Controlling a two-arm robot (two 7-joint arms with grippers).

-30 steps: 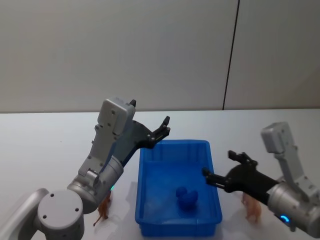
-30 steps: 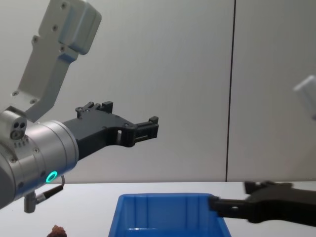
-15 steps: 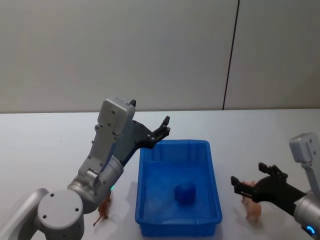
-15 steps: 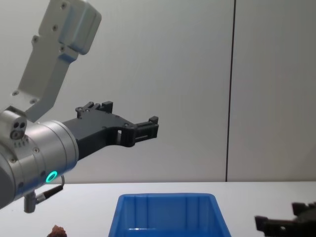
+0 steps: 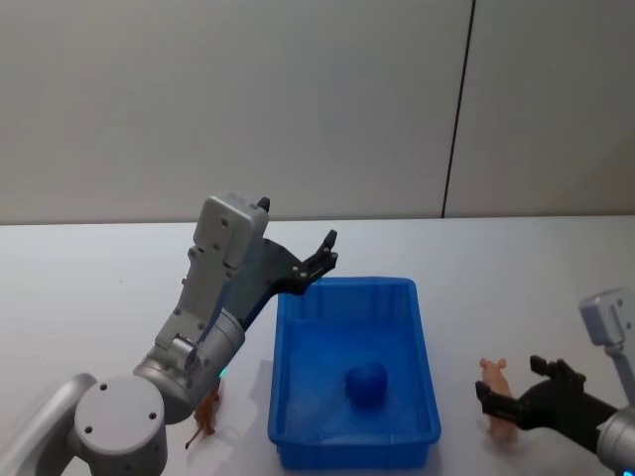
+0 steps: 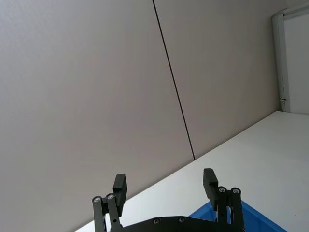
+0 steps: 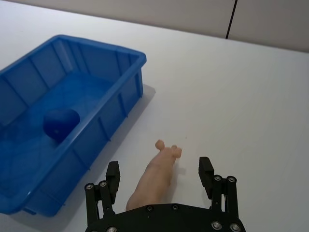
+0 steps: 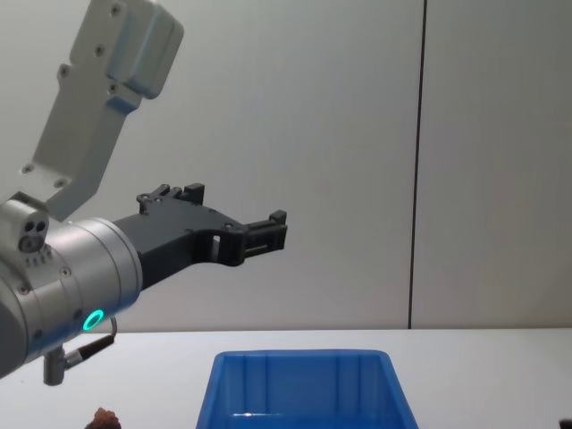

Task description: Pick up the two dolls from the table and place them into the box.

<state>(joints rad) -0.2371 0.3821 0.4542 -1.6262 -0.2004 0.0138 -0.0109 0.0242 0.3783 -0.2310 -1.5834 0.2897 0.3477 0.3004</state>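
one rounded blue soft doll [image 5: 366,383] sits in the bright blue plastic bin [image 5: 428,395]; right jaws spread at a pink pig toy [image 7: 158,175]; left jaws apart, raised.

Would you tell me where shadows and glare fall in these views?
Right wrist view: the box throws a soft shadow on the table beside its long wall. Chest view: a pale glint on the box's inner wall. Head view: the blue toy barely stands out against the box floor.
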